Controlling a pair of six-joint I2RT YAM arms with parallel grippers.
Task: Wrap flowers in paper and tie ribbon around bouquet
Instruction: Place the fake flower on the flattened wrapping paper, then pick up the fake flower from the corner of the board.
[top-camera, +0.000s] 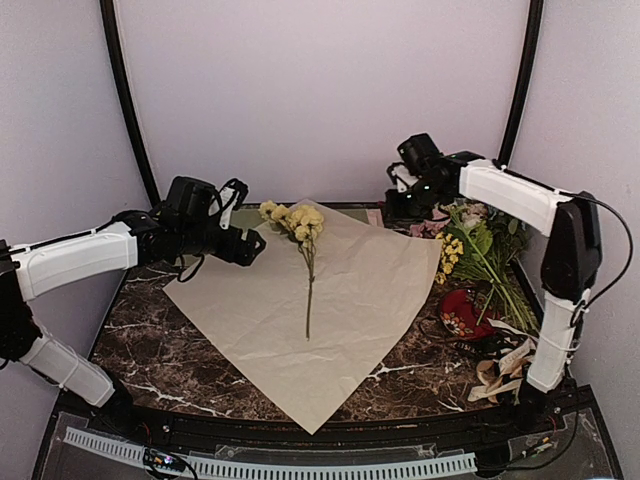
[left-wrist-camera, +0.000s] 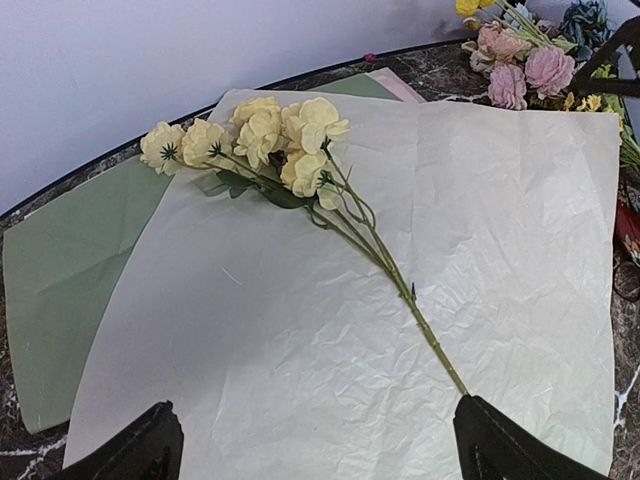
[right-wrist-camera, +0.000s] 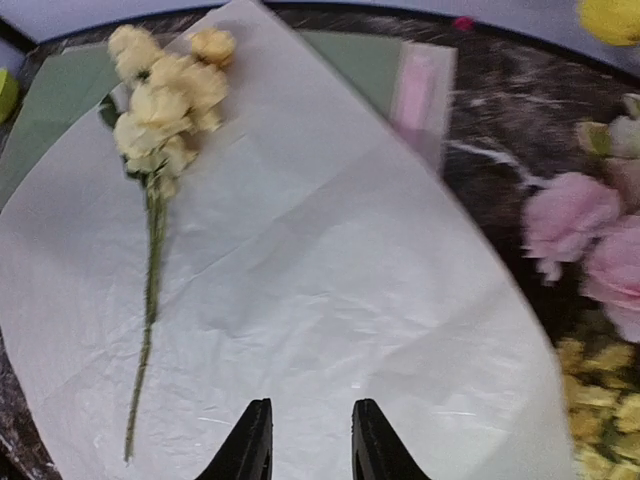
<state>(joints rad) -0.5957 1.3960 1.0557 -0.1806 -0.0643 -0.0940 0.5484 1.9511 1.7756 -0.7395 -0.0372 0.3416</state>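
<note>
The paper (top-camera: 310, 300) lies flat on the table, beige face up. One stem of the flowers (top-camera: 306, 240), yellow blossoms on a long green stalk, rests on it with the heads toward the back. My left gripper (top-camera: 252, 250) hovers at the paper's left corner, wide open and empty (left-wrist-camera: 320, 445); the stalk's end (left-wrist-camera: 455, 385) lies just ahead of its right finger. My right gripper (top-camera: 398, 208) hangs over the paper's back right edge, jaws slightly apart with nothing between them (right-wrist-camera: 310, 445). More yellow flowers (top-camera: 450, 250) lie at the right. The ribbon lies at the front right.
A green sheet (left-wrist-camera: 70, 280) and a pink sheet (right-wrist-camera: 415, 90) lie under the paper at the back. Pink roses (left-wrist-camera: 520, 70) and greenery (top-camera: 490, 250) are heaped at the right, with a red object (top-camera: 462, 312) and cream ribbons (top-camera: 505, 370) nearer the front.
</note>
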